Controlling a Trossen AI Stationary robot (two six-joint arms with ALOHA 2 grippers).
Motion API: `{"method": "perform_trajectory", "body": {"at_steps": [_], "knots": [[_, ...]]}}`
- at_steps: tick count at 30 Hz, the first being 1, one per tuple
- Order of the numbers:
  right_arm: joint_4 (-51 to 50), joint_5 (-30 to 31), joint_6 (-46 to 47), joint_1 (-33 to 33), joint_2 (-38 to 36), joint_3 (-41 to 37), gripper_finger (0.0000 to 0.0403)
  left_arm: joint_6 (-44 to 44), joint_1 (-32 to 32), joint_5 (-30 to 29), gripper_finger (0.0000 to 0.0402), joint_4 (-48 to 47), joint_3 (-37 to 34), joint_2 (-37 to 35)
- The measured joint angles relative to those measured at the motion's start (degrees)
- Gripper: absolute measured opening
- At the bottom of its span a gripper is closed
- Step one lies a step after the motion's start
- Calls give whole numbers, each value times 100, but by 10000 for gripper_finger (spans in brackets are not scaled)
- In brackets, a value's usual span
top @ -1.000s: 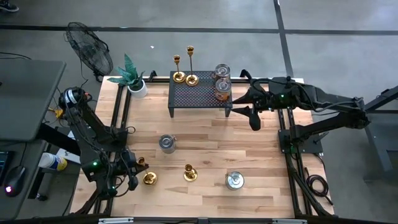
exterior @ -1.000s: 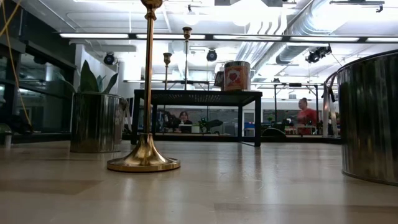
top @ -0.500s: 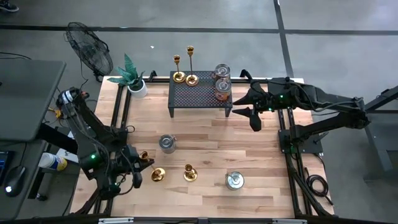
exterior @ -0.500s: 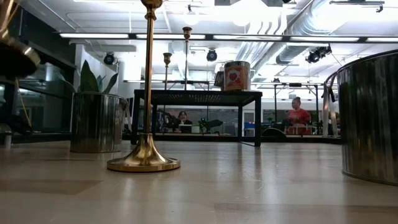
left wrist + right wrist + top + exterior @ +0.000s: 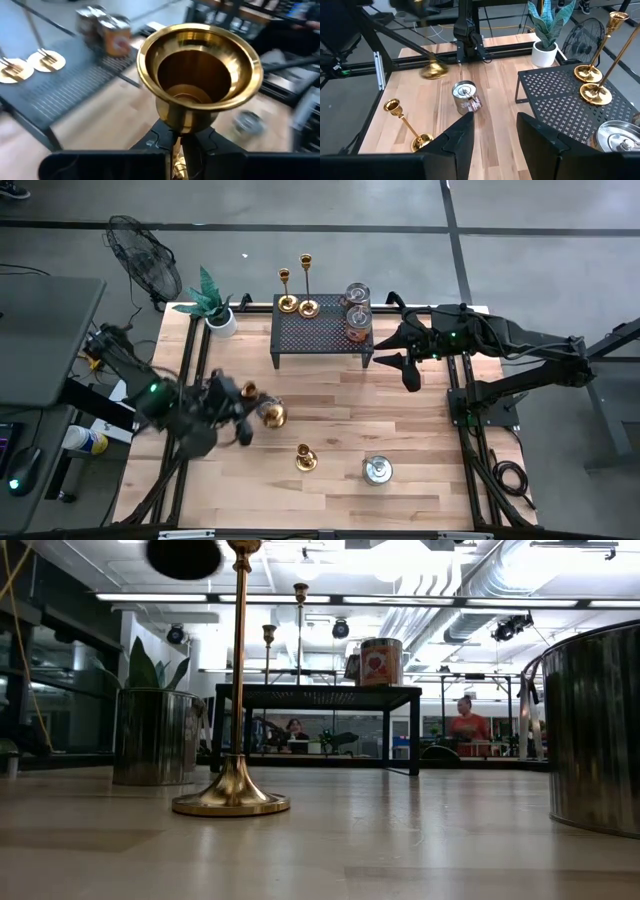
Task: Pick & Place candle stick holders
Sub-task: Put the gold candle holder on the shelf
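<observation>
My left gripper (image 5: pixel 244 402) is shut on a gold candle stick holder (image 5: pixel 262 408) and carries it in the air over the table's left middle, above a silver tin. The holder's cup (image 5: pixel 200 65) fills the left wrist view, and its blurred base (image 5: pixel 432 71) shows in the right wrist view. Another holder (image 5: pixel 305 459) stands on its base on the near middle of the table, close in the low view (image 5: pixel 232 790). Two more holders (image 5: pixel 288 302) (image 5: pixel 308 306) stand on the black rack (image 5: pixel 320 335). My right gripper (image 5: pixel 388 338) is open and empty by the rack's right end. My left gripper pinches the holder's slim stem right under the cup (image 5: pixel 182 125) between its two fingers (image 5: pixel 155 142). The fingers come roughly level from the table's left and lie across the stem. The holder hangs below the fingers, a little tilted, its base (image 5: pixel 272 416) clear of the table.
A silver tin (image 5: pixel 464 97) stands under the carried holder, another tin (image 5: pixel 377 470) at the near right. Two tins (image 5: pixel 357 310) stand on the rack's right part. A potted plant (image 5: pixel 218 315) stands at the far left corner. People show in the room beyond.
My left gripper has risen from the near left of the table and gone toward the far edge and the right, to above the silver tin. The holder it holds has been lifted clear of the table and carried along.
</observation>
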Motion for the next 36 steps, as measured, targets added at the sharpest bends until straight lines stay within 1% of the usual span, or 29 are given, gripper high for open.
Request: {"method": "perform_trajectory", "body": {"at_steps": [5, 7, 10, 14, 17, 22, 27, 30, 32, 36], "knots": [[11, 3, 36, 1, 0, 0, 140, 1010, 1085, 67, 9, 64, 268, -2], [12, 63, -5, 2, 0, 0, 140, 1412, 1581, 250, 9, 142, 288, -4], [11, 320, -52, 0, 0, 0, 140, 2007, 2356, 767, 9, 348, 287, 0], [11, 581, -55, -2, 0, 0, 140, 3017, 3372, 1552, 9, 765, 287, 20], [11, 710, 12, -2, 0, 0, 140, 3735, 4073, 1985, 9, 1089, 287, 20], [12, 961, 46, -2, 0, 1, 140, 4539, 5150, 2923, 9, 1366, 284, 20], [11, 1178, 44, -2, 0, 0, 140, 5161, 5912, 3902, 9, 1668, 238, 184], [13, 1198, -62, -2, 0, 0, 140, 5518, 6239, 4601, 9, 1816, 232, 370], [13, 1201, -87, -2, 0, 0, 140, 5720, 6406, 4848, 9, 1804, 232, 500], [13, 1280, -100, -2, 0, 0, 140, 5864, 6649, 4928, 9, 1957, 232, 719]]}}
